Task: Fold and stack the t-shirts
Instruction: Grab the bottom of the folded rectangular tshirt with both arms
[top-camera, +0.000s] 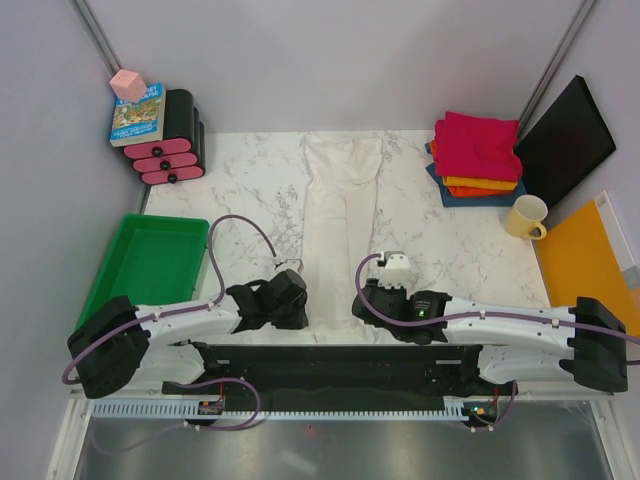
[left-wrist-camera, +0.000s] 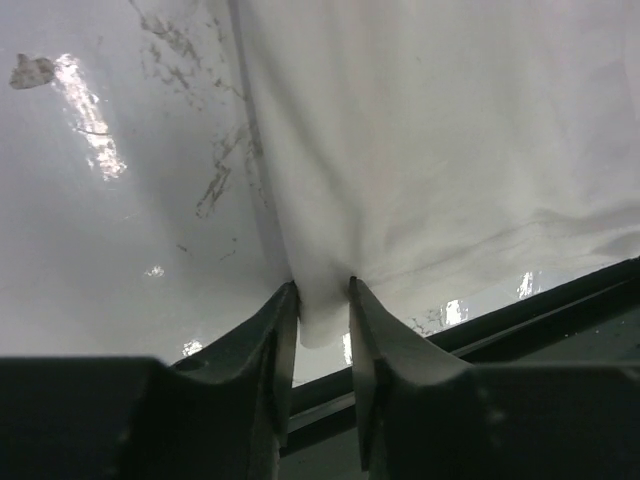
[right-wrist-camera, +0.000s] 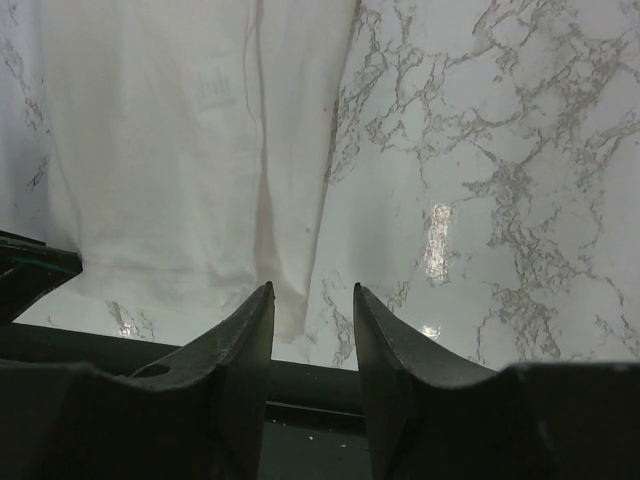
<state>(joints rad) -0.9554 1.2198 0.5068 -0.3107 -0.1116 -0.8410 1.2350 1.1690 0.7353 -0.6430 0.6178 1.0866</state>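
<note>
The off-white t-shirt (top-camera: 342, 230) lies in the middle of the marble bench (top-camera: 240, 170) as a long narrow strip, sides already folded in, running from the far edge to the near edge. The step in hand looks like the crosswise fold, with both arms at the near hem. The left end effector (left-wrist-camera: 321, 292) is closing on the hem's left corner, cloth bunched between its fingers. The right end effector (right-wrist-camera: 310, 292) has its fingers apart, and the right corner of the hem lies loose in the gap beside its left finger. The next move likely calls for the right fingers to pinch that corner, then for both arms to lift evenly and carry the hem away toward the collar. The folded stack (top-camera: 477, 155) of magenta, orange and dark blue waits at the far right.
</note>
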